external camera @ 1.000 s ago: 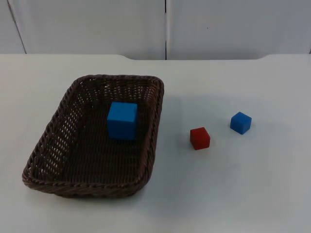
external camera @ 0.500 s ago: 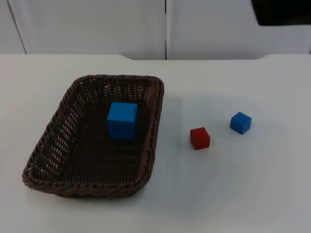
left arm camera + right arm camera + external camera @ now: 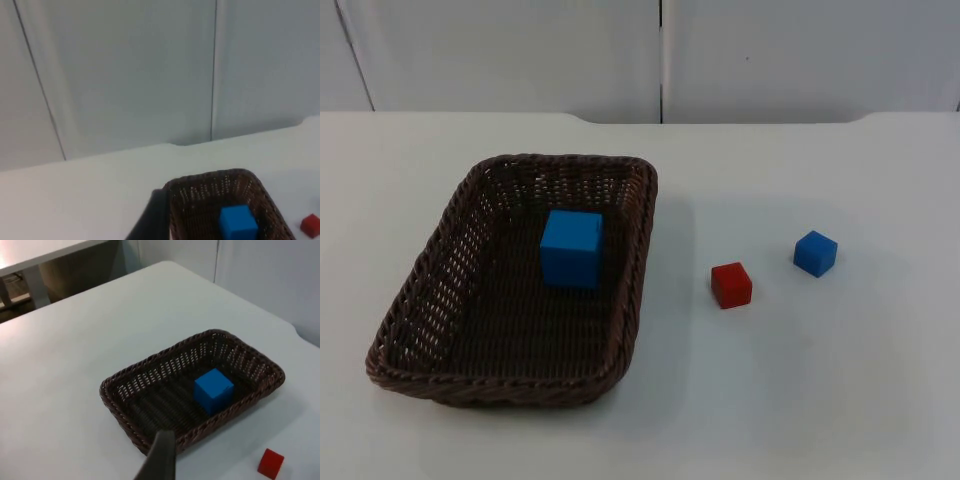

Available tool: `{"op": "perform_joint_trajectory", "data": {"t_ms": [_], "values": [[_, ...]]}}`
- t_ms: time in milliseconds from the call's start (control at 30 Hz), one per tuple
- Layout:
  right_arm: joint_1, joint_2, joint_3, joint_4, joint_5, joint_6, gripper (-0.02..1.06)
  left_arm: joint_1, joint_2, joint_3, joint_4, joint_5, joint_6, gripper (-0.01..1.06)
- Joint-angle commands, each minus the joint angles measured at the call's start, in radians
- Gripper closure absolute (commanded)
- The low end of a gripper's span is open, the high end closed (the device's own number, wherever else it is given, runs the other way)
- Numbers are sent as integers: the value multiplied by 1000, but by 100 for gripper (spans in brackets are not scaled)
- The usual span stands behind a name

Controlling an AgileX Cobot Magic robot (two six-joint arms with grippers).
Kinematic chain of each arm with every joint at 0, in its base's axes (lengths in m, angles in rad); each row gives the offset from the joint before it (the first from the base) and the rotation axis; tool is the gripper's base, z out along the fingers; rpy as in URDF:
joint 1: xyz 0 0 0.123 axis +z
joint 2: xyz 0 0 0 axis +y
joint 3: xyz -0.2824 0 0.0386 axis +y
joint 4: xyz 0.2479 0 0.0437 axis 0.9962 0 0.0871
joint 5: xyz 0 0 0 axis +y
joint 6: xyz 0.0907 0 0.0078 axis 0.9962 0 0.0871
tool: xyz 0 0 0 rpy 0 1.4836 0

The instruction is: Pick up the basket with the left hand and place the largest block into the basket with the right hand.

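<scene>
A dark brown wicker basket [image 3: 440, 240] rests on the white table, left of centre. The largest block, a blue cube [image 3: 571, 248], stands inside it toward the far side. The same basket [image 3: 130, 382] and blue cube [image 3: 213, 390] appear in the right wrist view, and the basket [image 3: 200, 192] with its cube [image 3: 239, 223] in the left wrist view. My left gripper [image 3: 156, 220] hangs high, back from the basket's far end and apart from it. My right gripper [image 3: 161, 457] is raised well above the table, off the basket's side.
A small red cube [image 3: 731, 284] and a small blue cube [image 3: 815, 252] lie on the table right of the basket. The grey partition wall [image 3: 660, 55] closes the table's far edge.
Half a second ago a dark part of the right arm showed at the upper right corner of the top view; it has withdrawn. Basket and blocks have not moved.
</scene>
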Motion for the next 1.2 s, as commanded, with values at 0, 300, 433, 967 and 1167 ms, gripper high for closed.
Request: {"op": "perform_joint_trajectory", "data": {"t_ms": [0,300,433,967,1167], "values": [[0,-33,15,-15,-16,0,27,2,-21,20,35,17,-35,18],[0,-177,104,-17,-31,0,27,2,-149,133,185,104,-193,18],[0,-213,113,-19,-24,0,27,2,-193,133,231,167,-235,18],[0,-328,113,-72,106,0,27,2,-307,251,274,275,-287,18],[0,-423,113,-117,261,69,27,2,-307,252,288,267,-287,18]]}}
